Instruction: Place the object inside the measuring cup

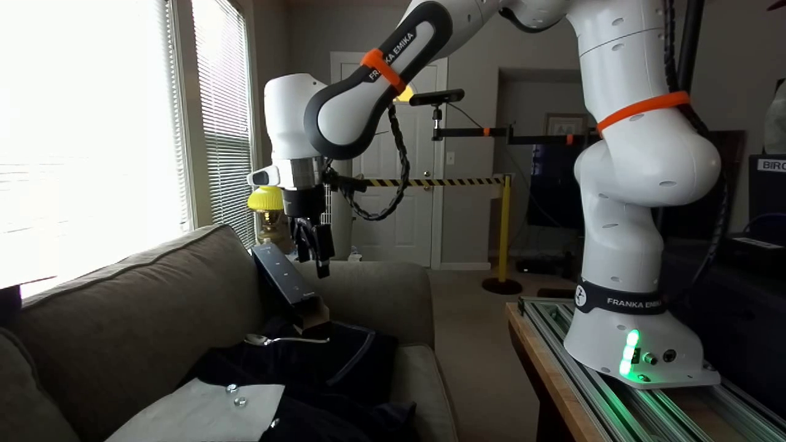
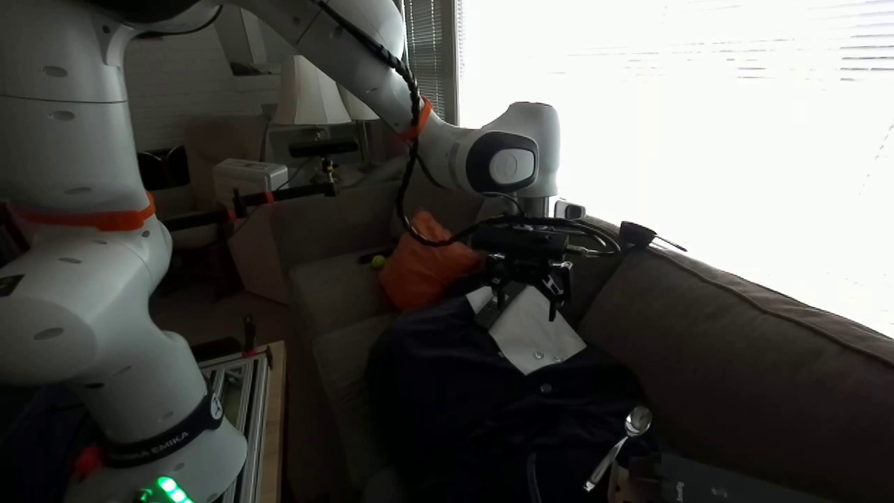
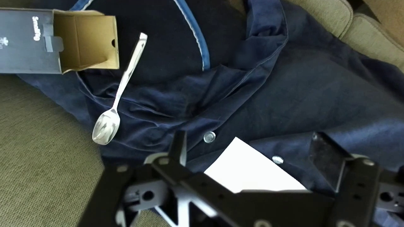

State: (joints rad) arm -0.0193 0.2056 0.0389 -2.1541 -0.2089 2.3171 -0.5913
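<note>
Couch back (image 2: 754, 349) holds a dark cup (image 2: 637, 235); navy cloth (image 3: 331, 85) holds a spoon (image 3: 121, 88). I have the jaws wide, empty.

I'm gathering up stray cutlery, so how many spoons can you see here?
1. The spoon lies on the dark blue cloth, beside the open end of the box in the wrist view. The cloth's folds or the box could hide more.

The white arm (image 1: 645, 162) has orange bands (image 1: 642, 112), a black gripper (image 3: 252, 151) and braided cable (image 1: 404, 164). Green light (image 1: 629, 353) glows at six o'clock from the lettered collar (image 1: 621, 301).
</note>
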